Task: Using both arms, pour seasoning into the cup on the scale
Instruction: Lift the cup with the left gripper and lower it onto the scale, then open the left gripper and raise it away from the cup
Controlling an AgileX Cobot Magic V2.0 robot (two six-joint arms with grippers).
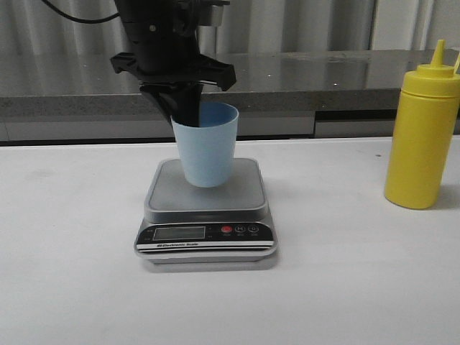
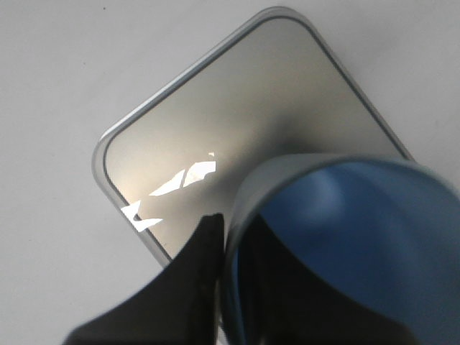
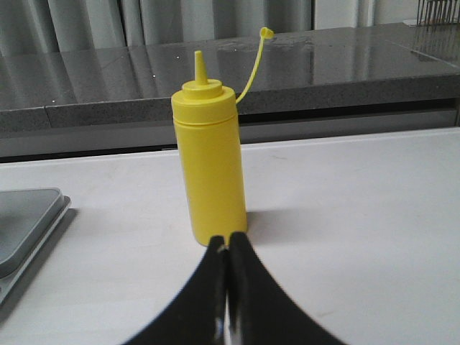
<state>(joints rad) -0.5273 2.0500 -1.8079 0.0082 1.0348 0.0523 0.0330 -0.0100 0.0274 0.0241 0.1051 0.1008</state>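
So progress check: nearest the camera, the scale [image 1: 206,215] sits on the white bench [image 1: 72,287] a bit left of centre, front panel facing us, display too small to read. The cup [image 1: 207,146] is over the grey platform, upright with its base down at the plate, though I can't tell for sure if it's fully resting there or just above it. The left hand [image 1: 185,108] comes down from above and is pinching the cup's rim on the far-left side, one finger [image 2: 194,266] outside the wall and the other seemingly down inside, so it's closed on the cup, not let go yet. Off to the right and a little farther back, the seasoning [image 1: 422,136] stands upright on the bench, well apart from the scale, nozzle tip uncapped with the little cap dangling on its strap. The right hand [image 3: 228,259] is up off the bench and just near of the bottle, fingers pressed together with nothing between them, so it hasn't grabbed anything. My read: cup placement is basically done or nearly so, and everything with the bottle is left, meaning opening up, gripping it, carrying it over, tipping it into the cup. Cup looks empty inside from the left wrist view.
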